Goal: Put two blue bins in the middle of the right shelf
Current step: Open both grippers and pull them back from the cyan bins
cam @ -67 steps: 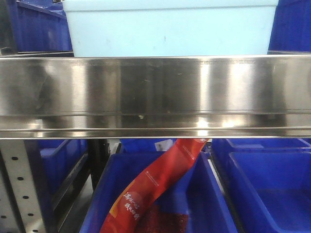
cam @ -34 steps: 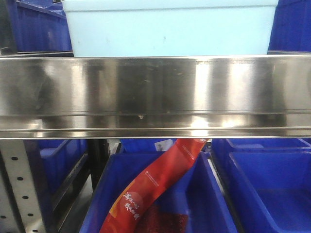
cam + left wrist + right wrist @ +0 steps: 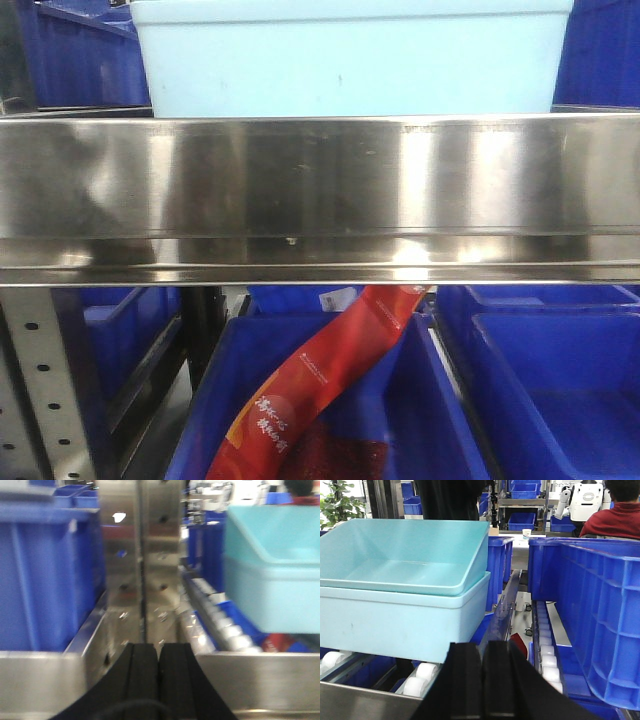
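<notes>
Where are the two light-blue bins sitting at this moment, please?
The two light-blue bins sit nested on the roller shelf, left of the dark blue bin in the right wrist view.

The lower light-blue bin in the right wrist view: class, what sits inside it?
A second light-blue bin sits tilted inside the lower light-blue bin; its own interior looks empty. It covers the lower bin's inside, so anything beneath cannot be seen.

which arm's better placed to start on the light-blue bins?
Right, probably. The right gripper, shut, faces the nested light-blue bins close ahead. The left gripper, also shut, faces a steel post, bins off to its side.
</notes>
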Controlling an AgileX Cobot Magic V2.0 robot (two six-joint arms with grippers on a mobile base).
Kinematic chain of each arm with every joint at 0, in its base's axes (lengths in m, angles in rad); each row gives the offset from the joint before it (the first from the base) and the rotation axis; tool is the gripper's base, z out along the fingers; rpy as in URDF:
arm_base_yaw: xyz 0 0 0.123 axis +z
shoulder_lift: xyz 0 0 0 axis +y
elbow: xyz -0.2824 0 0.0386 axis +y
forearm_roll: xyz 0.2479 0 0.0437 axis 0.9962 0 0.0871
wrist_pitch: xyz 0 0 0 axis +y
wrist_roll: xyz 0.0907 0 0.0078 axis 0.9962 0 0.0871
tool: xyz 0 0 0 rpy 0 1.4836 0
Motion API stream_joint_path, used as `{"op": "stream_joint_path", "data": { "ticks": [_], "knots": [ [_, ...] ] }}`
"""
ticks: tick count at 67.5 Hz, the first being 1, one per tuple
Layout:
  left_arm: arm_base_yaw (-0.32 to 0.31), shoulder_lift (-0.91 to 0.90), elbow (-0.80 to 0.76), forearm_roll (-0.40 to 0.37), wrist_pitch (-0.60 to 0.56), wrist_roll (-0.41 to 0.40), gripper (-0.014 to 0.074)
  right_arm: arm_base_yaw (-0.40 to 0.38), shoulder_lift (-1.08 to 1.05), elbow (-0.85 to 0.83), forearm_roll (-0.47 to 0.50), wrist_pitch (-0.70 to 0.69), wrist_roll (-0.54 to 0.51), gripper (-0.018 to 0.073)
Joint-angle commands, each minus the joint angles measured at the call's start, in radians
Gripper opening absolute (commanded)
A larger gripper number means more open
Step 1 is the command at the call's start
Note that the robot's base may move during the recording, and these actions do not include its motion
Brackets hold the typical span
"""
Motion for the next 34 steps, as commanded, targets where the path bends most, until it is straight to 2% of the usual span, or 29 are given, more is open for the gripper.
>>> {"op": "stream_joint_path", "data": {
  "ticks": [1, 12, 17, 20, 34],
  "knots": [
    [0.023, -0.006, 0.083, -0.017, -0.091, 0.016, -0.0111, -0.003, -0.005, 0.003, -0.007, -0.022, -0.005, -0.0162],
    [0.023, -0.006, 0.226, -0.017, -0.217, 0.007, -0.0111, -0.003, -0.005, 0.003, -0.007, -0.022, -0.005, -0.0162],
    [0.023, -0.006, 0.259, -0.027, -0.328, -0.003, -0.0111, -0.003, -0.005, 0.003, -0.007, -0.022, -0.005, -0.0162],
    [0.023, -0.006, 0.259, -0.034, -0.294, -0.003, -0.0111, -0.003, -0.005, 0.003, -0.007, -0.022, -0.005, -0.0162],
    [0.023, -0.006, 0.259, -0.034, -0.318, -0.003, -0.0111, -0.003, -0.005, 0.003, -0.007, -0.022, -0.005, -0.0162]
  ]
}}
